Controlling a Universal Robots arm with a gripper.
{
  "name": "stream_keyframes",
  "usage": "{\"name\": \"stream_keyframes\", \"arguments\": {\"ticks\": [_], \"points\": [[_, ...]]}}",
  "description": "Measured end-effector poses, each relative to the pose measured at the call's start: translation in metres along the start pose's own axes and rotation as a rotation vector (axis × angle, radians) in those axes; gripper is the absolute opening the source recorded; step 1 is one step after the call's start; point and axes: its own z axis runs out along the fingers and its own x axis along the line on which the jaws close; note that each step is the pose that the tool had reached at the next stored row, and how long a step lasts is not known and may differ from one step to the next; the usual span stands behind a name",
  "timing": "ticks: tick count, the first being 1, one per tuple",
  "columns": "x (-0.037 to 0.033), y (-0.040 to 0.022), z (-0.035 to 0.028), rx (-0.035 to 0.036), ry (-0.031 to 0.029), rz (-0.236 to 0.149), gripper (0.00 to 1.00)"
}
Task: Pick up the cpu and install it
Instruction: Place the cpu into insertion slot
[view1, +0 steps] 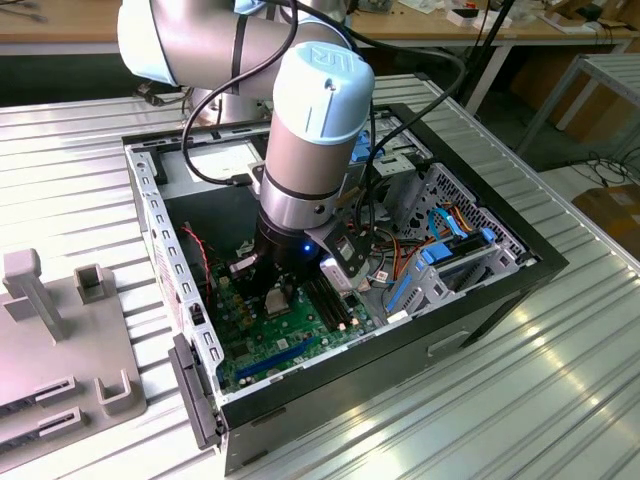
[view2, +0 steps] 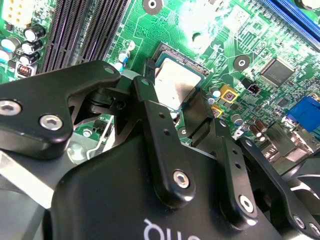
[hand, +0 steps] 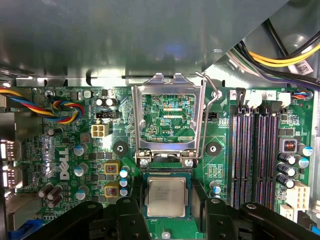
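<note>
**Seated chip with retention hardware open.** The cpu (hand: 166, 196), a small flat square chip with a plain silvery-grey metal lid, lies level inside the square dark-rimmed socket (hand: 166, 173) on the green printed circuit board (hand: 222, 167). In both wrist views its edges run parallel to the socket walls, which suggests it is already seated rather than hanging above the contacts.

The black two-fingered gripper (hand: 166, 204) straddles the chip. Its black fingers (hand: 131, 215) stand one on each side. In the first wrist view a thin strip of the chip's own rim shows between each finger and the lid, so the tool is judged still holding, with the jaws at the chip's width and the cpu clamped. This flanking pose leaves the flat top uncovered and addresses the chip by two opposite edges only.

Just beyond the socket, the bright steel load plate (hand: 138, 120) is flipped open, and its bent wire lever (hand: 204, 130) is raised beside it. Both must be out of the way for a chip to drop in. Neither is closed, so the installation is judged unfinished. The dark memory slots (hand: 260, 150) run side by side near the socket, well apart from the fingers.

In the exterior view the silver-and-pale-blue robot arm (view1: 310, 150) reaches straight down into the open black computer case (view1: 330, 385). The case lies on its side on a ribbed metal table (view1: 500, 420), so that the board faces upward for vertical access.
</note>
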Motion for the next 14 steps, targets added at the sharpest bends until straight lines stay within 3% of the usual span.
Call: {"name": "stream_keyframes", "arguments": {"ticks": [14], "points": [[-0.0002,-0.0008,0.0004,0.0,0.0002,0.0,0.47]]}}
